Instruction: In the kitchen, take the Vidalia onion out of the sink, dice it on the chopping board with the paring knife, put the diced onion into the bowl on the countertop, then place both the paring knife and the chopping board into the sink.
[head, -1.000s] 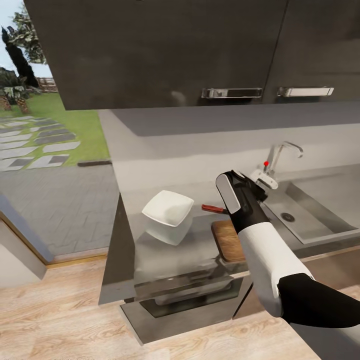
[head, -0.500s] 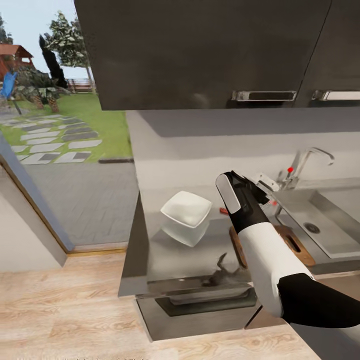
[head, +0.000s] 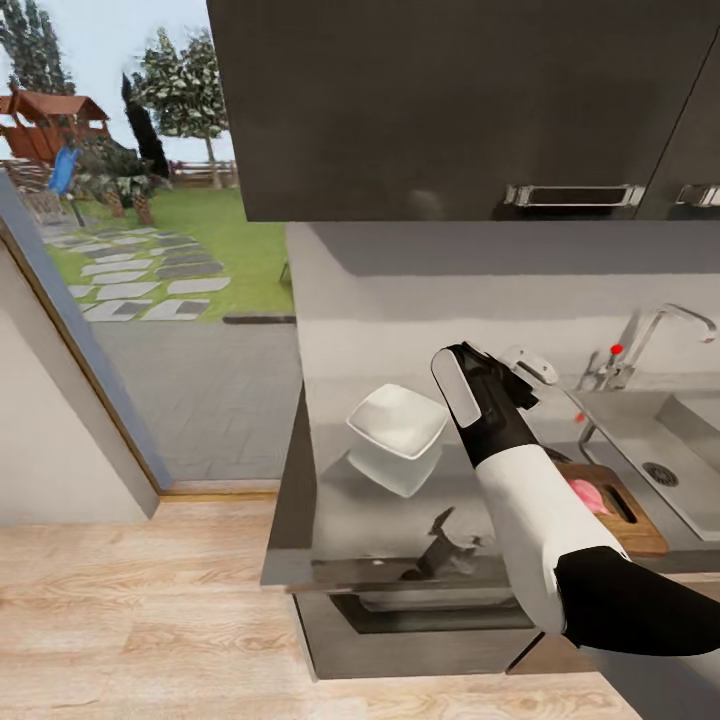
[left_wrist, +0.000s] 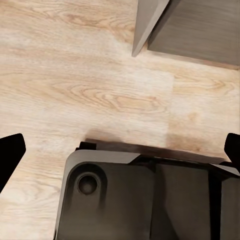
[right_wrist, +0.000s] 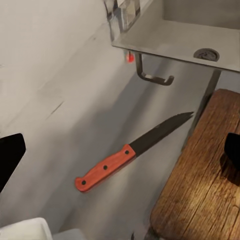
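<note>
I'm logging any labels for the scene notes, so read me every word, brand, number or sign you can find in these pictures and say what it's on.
None: no readable text in any view.
The paring knife, chopping board, bowl, sink and upper cabinets carry no lettering.
The red dot on the tap lever is a plain marker, not a sign.

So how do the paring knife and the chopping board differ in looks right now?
The paring knife is slim, with a red handle and dark pointed blade; the chopping board is broad, brown and wood-grained with rounded corners. The knife is bare, while the board carries something pink. Both lie flat on the countertop, side by side.
</note>
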